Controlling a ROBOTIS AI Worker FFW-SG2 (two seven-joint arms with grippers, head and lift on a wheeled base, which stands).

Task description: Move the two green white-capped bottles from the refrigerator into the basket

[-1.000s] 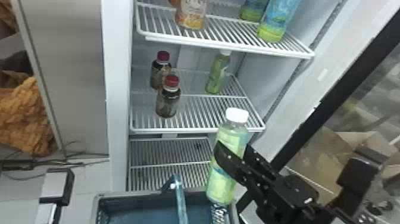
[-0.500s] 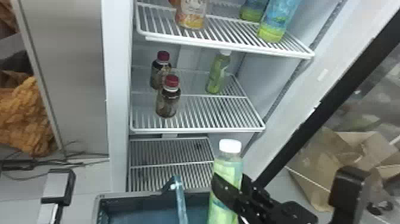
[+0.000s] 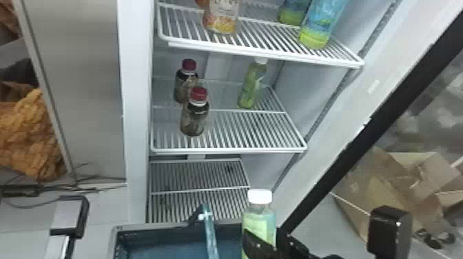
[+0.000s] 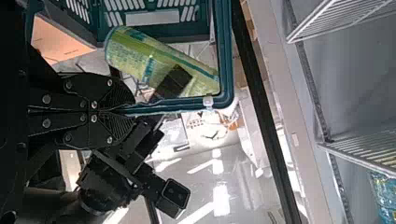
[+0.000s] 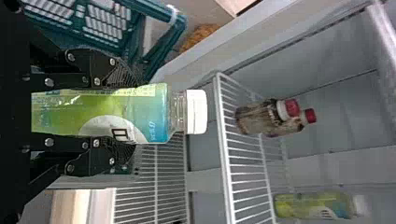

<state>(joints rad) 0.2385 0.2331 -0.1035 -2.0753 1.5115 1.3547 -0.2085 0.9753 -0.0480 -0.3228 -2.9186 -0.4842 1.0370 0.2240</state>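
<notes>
With my right gripper (image 3: 264, 238) I have hold of one green bottle (image 3: 259, 220), its two flat fingers parted by the bottle's width and touching it on opposite sides. The bottle is upright, white cap (image 3: 260, 196) on top, near me at the right part of the basket (image 3: 172, 226). I cannot tell how far its bottom is from the basket.

My left gripper (image 4: 130, 111) has its fingers brought close together around the basket's blue handle (image 3: 211, 237), with only the handle's thickness between them.

The other green bottle (image 3: 252, 84) stands inside the refrigerator, toward the far right of the middle shelf (image 3: 227, 150). On that same shelf, to its left, are two dark bottles with red caps: one nearer me (image 3: 194, 118) and one just behind it, farther left (image 3: 183, 82).

The upper shelf (image 3: 268, 55) holds an orange-and-white bottle (image 3: 221, 17) on the left and two blue-green bottles on the right, one nearer (image 3: 318, 29), one farther (image 3: 292, 12).
</notes>
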